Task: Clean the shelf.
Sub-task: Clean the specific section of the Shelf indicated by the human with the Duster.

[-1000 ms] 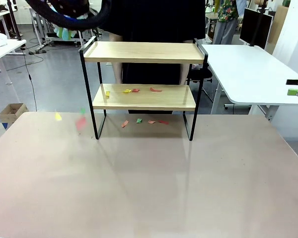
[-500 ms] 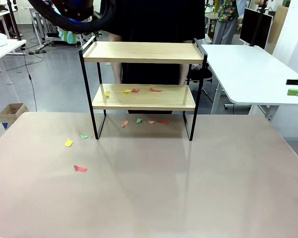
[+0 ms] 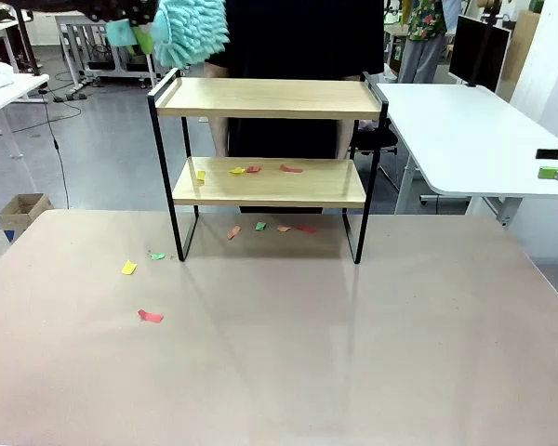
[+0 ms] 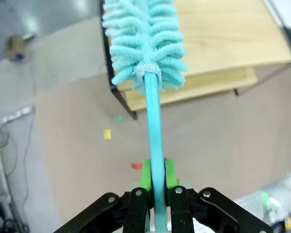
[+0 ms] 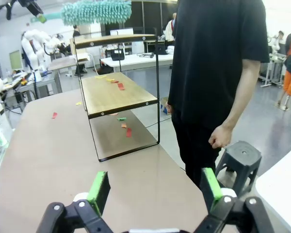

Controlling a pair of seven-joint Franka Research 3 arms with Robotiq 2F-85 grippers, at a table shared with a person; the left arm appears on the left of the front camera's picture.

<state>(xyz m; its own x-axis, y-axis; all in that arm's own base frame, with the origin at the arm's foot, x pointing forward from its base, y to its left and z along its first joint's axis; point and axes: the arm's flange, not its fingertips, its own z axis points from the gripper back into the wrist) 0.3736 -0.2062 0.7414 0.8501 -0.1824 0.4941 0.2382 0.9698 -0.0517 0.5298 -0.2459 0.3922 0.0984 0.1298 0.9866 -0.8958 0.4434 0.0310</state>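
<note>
On the beige worktop, beyond the left jaws clamped on a turquoise duster, stands the shelf, two pale boards in a thin black frame, coloured scraps on the lower, ahead of the wide-open, empty right jaws.

The left end effector sits high and points steeply downward, its green pads clamped tight on a duster handle. The right end effector points level, fingers spread wide, empty.
</note>
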